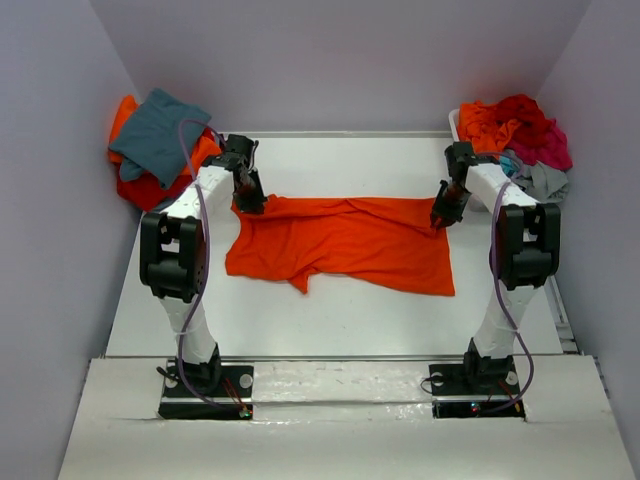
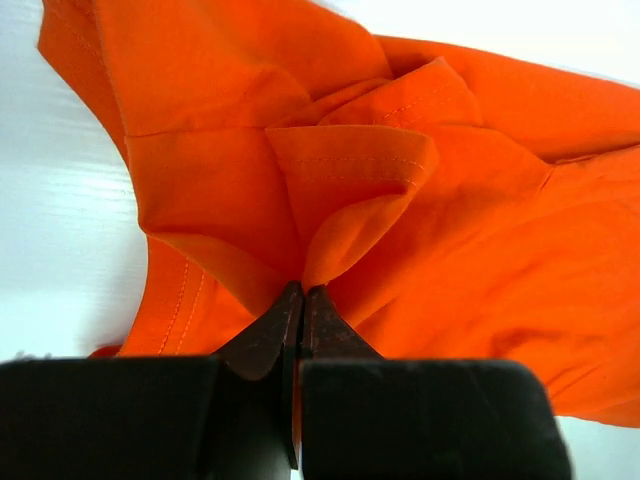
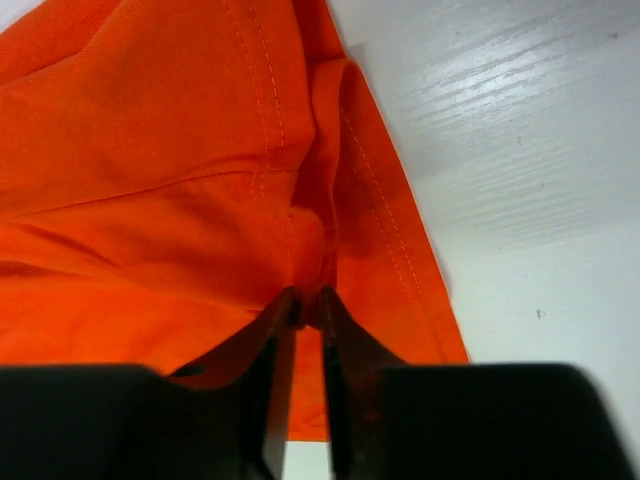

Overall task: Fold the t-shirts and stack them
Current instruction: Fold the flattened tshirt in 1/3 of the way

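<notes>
left arm (image 1: pixel 178 262): rising from lower left of the top view, reaching up toward centre left.
right arm (image 1: pixel 522 250): rising from lower right, reaching up toward centre right.
table (image 1: pixel 330 325): white, bare strip showing below the shirt in the top view.
orange t-shirt (image 1: pixel 345 240): lying spread flat across the middle of the table, stretching between the two grippers. Lower hem is sagging unevenly at lower left, and wrinkles are running along the top edge.
left gripper (image 1: pixel 250 200): sitting at the shirt's upper left corner. In the left wrist view the left gripper (image 2: pixel 302 292) is pressing its fingers tight together on a bunched fold of the orange t-shirt (image 2: pixel 450 240), with cloth fanning up and away from the tips.
right gripper (image 1: pixel 441 214): sitting at the shirt's upper right corner. In the right wrist view the right gripper (image 3: pixel 308 298) is showing a thin gap between its fingers, with a seamed fold of the orange t-shirt (image 3: pixel 150 180) sitting between the tips. Cannot tell whether it is actually clamping.
left pile (image 1: pixel 158 140): heaping at upper left of the top view, a teal-grey shirt on top of orange and red ones, right beside the left gripper.
right pile (image 1: pixel 520 125): heaping at upper right, mixing orange, red, magenta, grey and a bit of turquoise, just behind the right arm.
white bin (image 1: pixel 453 120): its edge is peeking out at the left side of the right pile.
</notes>
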Controlling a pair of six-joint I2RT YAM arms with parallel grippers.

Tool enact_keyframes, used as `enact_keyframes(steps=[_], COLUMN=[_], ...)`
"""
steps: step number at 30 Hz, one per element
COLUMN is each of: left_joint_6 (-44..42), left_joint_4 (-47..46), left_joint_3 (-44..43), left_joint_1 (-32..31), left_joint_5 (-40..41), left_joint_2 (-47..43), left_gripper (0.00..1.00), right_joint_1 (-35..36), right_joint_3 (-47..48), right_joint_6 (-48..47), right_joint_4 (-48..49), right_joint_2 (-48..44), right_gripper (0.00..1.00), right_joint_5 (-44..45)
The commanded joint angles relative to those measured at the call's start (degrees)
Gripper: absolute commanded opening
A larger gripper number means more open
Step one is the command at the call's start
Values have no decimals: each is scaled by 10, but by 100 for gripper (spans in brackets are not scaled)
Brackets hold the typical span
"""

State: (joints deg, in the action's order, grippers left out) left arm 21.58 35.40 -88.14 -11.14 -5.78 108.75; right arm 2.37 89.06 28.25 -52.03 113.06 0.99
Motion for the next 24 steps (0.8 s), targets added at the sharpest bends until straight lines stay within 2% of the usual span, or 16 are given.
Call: enact_keyframes(steps=[1, 4, 7, 15, 24], left_joint_6=[3, 3, 4, 1, -5], left_joint_4=[2, 3, 3, 5, 13], left_joint_3=[13, 14, 13, 0, -10], left_joint_1=[1, 1, 1, 1, 1], left_joint_5=[-5, 0, -2, -4, -8], left_joint_2=[-42, -40, -39, -38, -42], left_gripper=[6, 6, 6, 6, 6], right_joint_1=[4, 10, 10, 10, 10], right_joint_3=[7, 23, 31, 37, 98], right_joint_6=[-8, -10, -12, -9, 0], right_joint_4=[1, -4, -9, 2, -2], right_joint_2=[-25, -21, -13, 1, 52], right_gripper=[32, 50, 53, 52, 46], right_joint_5=[-6, -6, -4, 8, 50])
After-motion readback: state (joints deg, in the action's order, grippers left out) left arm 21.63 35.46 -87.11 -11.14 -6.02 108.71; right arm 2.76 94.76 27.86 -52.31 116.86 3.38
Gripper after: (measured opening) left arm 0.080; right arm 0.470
